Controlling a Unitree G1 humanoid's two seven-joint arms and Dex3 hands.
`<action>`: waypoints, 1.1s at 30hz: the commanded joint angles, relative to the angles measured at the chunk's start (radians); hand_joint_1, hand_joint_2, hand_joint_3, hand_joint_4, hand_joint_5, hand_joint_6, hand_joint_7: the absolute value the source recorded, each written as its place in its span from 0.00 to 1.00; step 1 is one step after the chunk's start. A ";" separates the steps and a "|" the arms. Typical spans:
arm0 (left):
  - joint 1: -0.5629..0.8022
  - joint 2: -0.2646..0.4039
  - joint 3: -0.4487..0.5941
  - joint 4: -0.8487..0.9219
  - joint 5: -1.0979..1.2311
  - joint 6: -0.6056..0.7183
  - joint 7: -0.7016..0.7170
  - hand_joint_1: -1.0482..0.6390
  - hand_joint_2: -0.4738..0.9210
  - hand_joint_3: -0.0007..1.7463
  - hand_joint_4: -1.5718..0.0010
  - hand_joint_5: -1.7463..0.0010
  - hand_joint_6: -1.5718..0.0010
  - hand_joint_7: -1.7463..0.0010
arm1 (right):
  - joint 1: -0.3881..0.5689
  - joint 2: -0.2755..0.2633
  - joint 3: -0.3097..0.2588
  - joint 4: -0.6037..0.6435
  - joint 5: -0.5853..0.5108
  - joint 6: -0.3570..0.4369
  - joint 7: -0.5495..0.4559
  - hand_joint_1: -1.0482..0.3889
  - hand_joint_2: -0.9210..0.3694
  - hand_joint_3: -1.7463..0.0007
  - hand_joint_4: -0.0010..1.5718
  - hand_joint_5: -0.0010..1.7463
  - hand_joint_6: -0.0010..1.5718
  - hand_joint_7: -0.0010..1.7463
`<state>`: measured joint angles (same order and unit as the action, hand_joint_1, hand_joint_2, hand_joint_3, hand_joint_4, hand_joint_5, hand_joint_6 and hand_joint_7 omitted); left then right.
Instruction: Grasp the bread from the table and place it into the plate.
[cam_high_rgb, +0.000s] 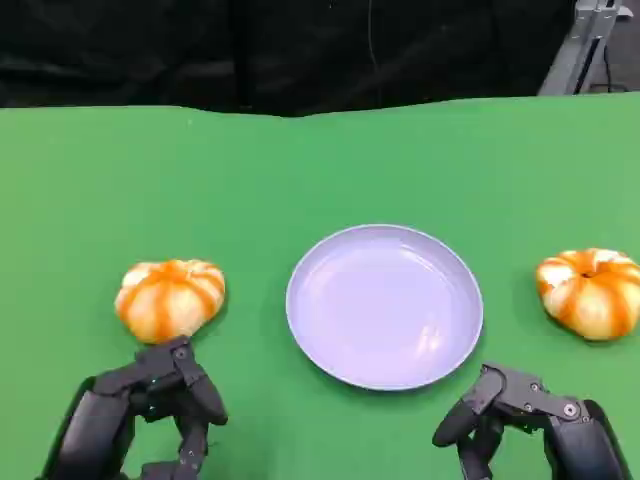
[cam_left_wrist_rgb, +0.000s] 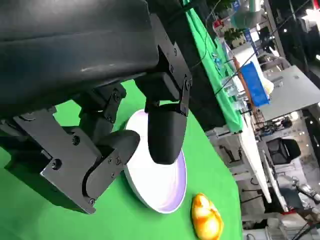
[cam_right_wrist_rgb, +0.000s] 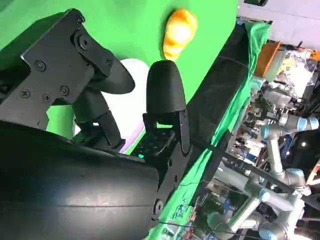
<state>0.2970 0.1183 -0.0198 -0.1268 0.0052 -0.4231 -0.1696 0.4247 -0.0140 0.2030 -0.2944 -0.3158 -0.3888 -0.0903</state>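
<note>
On the green surface (cam_high_rgb: 90, 190), one bread (cam_high_rgb: 170, 298) is seen just ahead of the left hand (cam_high_rgb: 160, 400), apart from it, and a second bread (cam_high_rgb: 591, 291) lies ahead of the right hand (cam_high_rgb: 520, 415) and to its outer side. The empty plate (cam_high_rgb: 384, 304) sits between and ahead of both hands. Both hands hold nothing; their fingers appear loosely apart, though the head view is soft. The left wrist view adds a cluttered bench (cam_left_wrist_rgb: 250, 85) beyond the surface; the right wrist view adds grey robot arms (cam_right_wrist_rgb: 272, 165).
</note>
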 joint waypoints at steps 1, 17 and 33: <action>-0.002 0.015 0.007 0.009 -0.013 -0.004 -0.010 0.62 0.59 0.84 0.48 0.00 0.51 0.08 | -0.001 -0.010 -0.008 0.008 0.014 -0.008 -0.002 0.72 0.48 0.22 0.54 0.95 0.54 0.73; -0.007 0.022 0.007 0.017 -0.005 -0.006 -0.008 0.64 0.59 0.84 0.48 0.00 0.52 0.08 | -0.002 -0.008 -0.009 0.011 0.009 -0.005 -0.005 0.72 0.49 0.22 0.55 0.96 0.54 0.73; -0.127 0.092 0.024 -0.055 0.183 0.270 0.025 0.50 0.98 0.02 0.68 0.68 0.61 0.97 | -0.027 0.004 0.000 0.048 0.000 -0.025 -0.024 0.74 0.49 0.21 0.55 0.95 0.54 0.73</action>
<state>0.2208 0.1708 -0.0018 -0.1557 0.0969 -0.2365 -0.1793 0.4030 -0.0087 0.2070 -0.2554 -0.3150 -0.4033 -0.1007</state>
